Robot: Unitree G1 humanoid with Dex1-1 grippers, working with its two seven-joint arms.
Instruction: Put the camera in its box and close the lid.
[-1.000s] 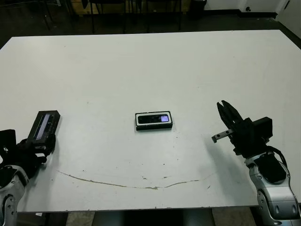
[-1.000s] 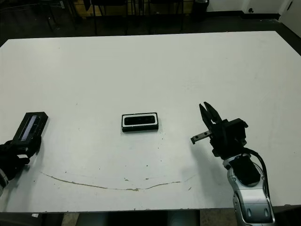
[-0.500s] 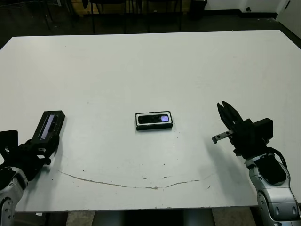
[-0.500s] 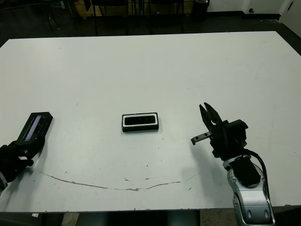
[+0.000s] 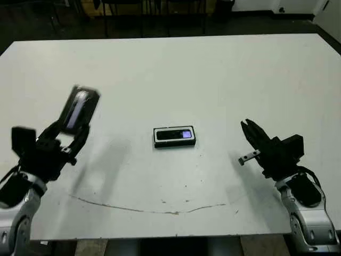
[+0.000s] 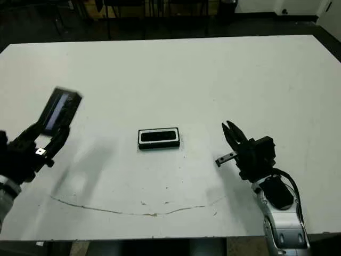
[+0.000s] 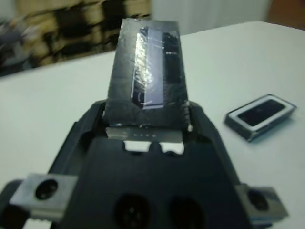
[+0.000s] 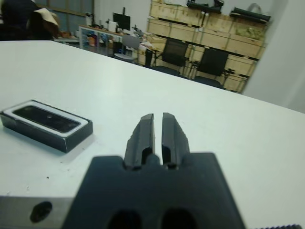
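White tabletop (image 5: 176,74) fills your view, with a thin brownish scuff line (image 5: 144,208) curving across it near the front edge, nearer to you than the box.

Take the box (image 5: 174,136) as your landmark: a small shallow tray with a black rim and white lining, lying flat near the middle of the table. The camera (image 5: 175,135), a slim black bar with a glossy front, lies inside the box, lengthwise and flat. The box is uncovered.

Closer to you than the box and off to its left, your left gripper (image 5: 68,140) is raised above the table, its shadow falling on the surface between it and the box. Its two black fingers are clamped on the lower end of the lid (image 5: 79,108), one finger on each long side. The lid is a black rectangular cover with a glossy greyish-blue panel; it sticks up and away from the gripper, tilted, panel side facing up toward you. It looks slightly blurred. The lid is well apart from the box and touches nothing but the fingers.

Closer to you than the box and off to its right, your right gripper (image 5: 248,129) points toward the table's far side. Its fingers (image 8: 145,136) are pressed almost together, with only a thin slit between them, and they grip nothing.

Beyond the table's far edge, well past the box, you can see dark floor, chairs and stacked wooden crates (image 8: 214,21).
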